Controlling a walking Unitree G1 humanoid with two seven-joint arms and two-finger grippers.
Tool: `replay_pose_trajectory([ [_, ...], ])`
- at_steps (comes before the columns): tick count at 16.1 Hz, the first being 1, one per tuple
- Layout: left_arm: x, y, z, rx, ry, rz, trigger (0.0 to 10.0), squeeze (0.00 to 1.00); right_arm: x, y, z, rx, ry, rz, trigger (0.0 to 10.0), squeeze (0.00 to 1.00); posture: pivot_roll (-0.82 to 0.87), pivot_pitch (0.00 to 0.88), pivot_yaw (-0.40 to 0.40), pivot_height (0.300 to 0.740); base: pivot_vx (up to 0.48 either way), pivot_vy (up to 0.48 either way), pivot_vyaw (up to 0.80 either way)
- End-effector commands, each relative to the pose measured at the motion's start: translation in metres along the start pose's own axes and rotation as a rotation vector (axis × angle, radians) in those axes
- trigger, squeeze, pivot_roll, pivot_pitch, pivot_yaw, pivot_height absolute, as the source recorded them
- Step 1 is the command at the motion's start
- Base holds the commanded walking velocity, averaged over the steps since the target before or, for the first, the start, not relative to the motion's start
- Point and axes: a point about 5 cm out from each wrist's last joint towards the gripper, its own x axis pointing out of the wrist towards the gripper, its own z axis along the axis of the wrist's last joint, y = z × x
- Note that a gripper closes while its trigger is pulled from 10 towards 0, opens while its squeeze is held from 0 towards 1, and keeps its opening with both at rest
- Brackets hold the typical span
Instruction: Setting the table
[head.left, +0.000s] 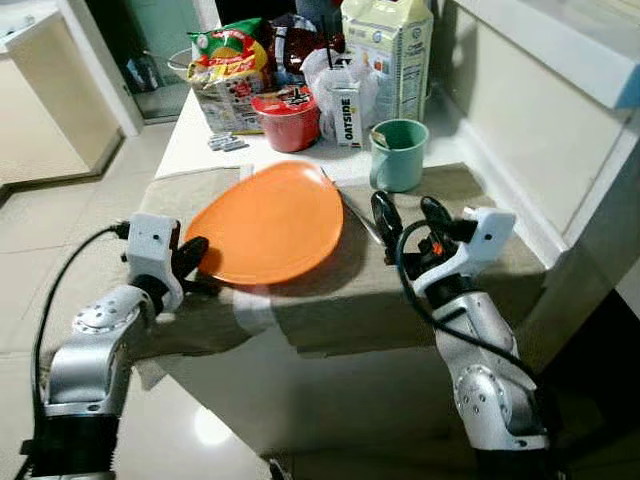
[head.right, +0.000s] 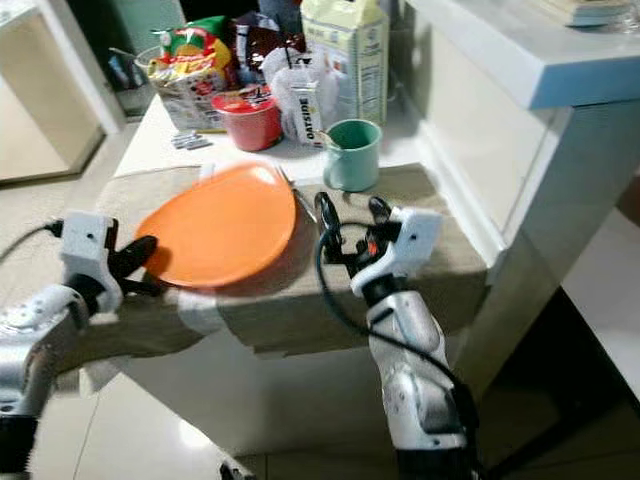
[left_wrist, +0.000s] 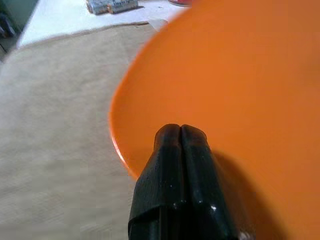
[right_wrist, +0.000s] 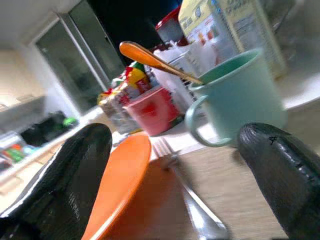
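An orange plate (head.left: 270, 220) lies on the beige cloth (head.left: 400, 290) that covers the near end of the table. My left gripper (head.left: 192, 252) is shut, and its tips (left_wrist: 180, 132) rest over the plate's near-left rim with nothing between them. A metal fork (head.left: 355, 212) lies on the cloth along the plate's right side. Just to the right of the fork hangs my right gripper (head.left: 410, 215), open, one finger on each side of the fork (right_wrist: 192, 205) in the right wrist view. Behind it stands a teal mug (head.left: 398, 155) with a wooden spoon (right_wrist: 155, 62) in it.
Behind the plate are a red bowl (head.left: 288, 120), an Oatside carton (head.left: 347, 110), a tall milk carton (head.left: 390, 50) and snack bags (head.left: 228, 70). A white counter (head.left: 560, 60) runs close along the table's right. Tiled floor (head.left: 60, 230) lies to the left.
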Motion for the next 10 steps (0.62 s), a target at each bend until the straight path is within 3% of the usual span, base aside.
replay_pose_trajectory([
  [1,0.001,-0.004,-0.013,-0.043,0.05,-0.034,10.0,0.0,0.003,0.005,0.0,0.052,0.005,0.017,10.0,0.0,-0.11,0.036,0.126,0.74,0.0,0.0,0.0],
  [10,0.004,-0.019,-0.014,-0.047,0.005,-0.101,10.0,0.0,0.016,0.037,-0.004,0.183,0.076,0.208,10.0,0.0,-0.11,0.038,0.117,0.74,0.0,0.0,0.0],
])
